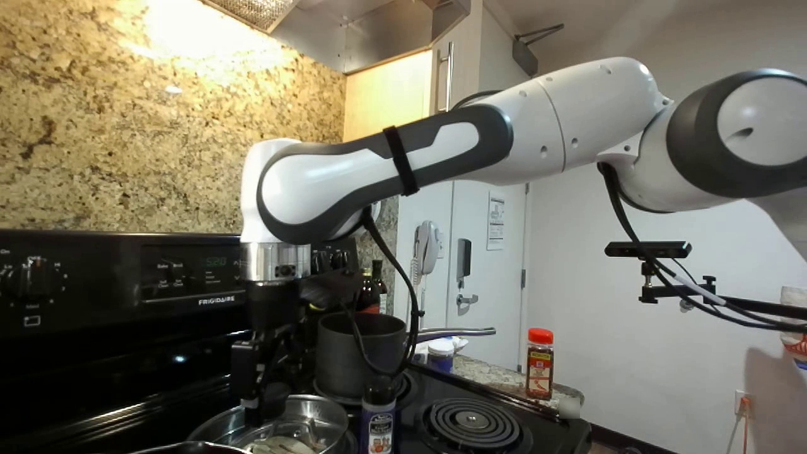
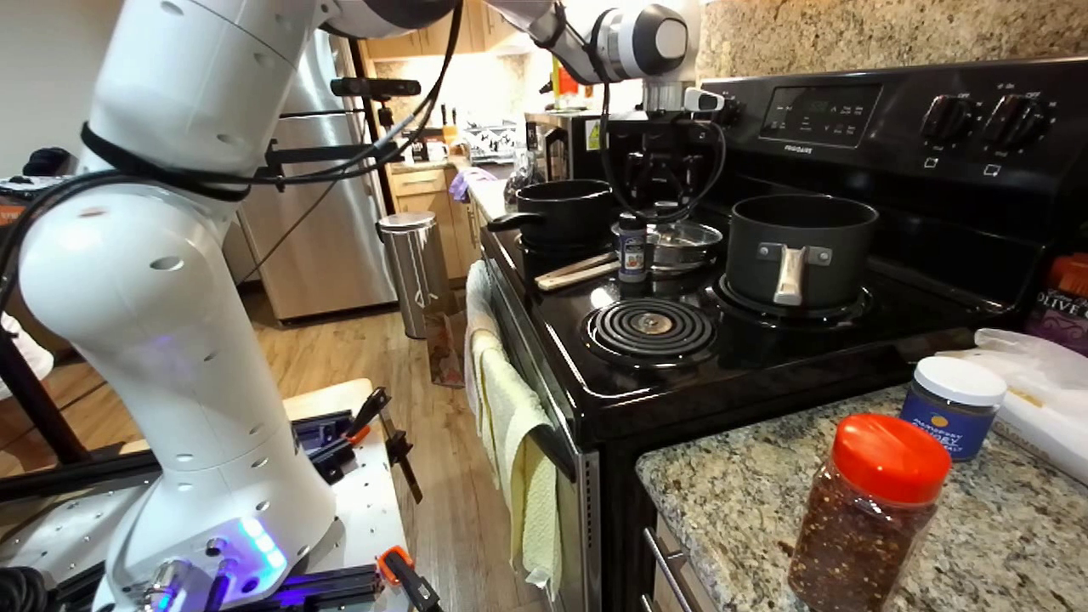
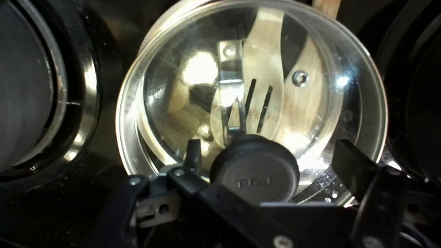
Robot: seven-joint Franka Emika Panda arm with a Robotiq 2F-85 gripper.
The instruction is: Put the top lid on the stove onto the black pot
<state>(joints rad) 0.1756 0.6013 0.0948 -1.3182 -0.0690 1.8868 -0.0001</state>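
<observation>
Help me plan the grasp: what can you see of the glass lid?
The glass lid is round and clear, with a metal rim and a round black knob apparently lettered T-fal. It sits knob up on the stove, beside the black pot, over wooden utensils. The open gripper straddles the knob without clear contact; what directly supports the lid is unclear.

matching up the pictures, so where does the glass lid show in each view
In an exterior view: glass lid, bottom edge, left of centre.
In an exterior view: glass lid, above and right of centre.
Wrist view: glass lid, large, upper middle.
Shared landmark: the gripper, open by the glass lid.
</observation>
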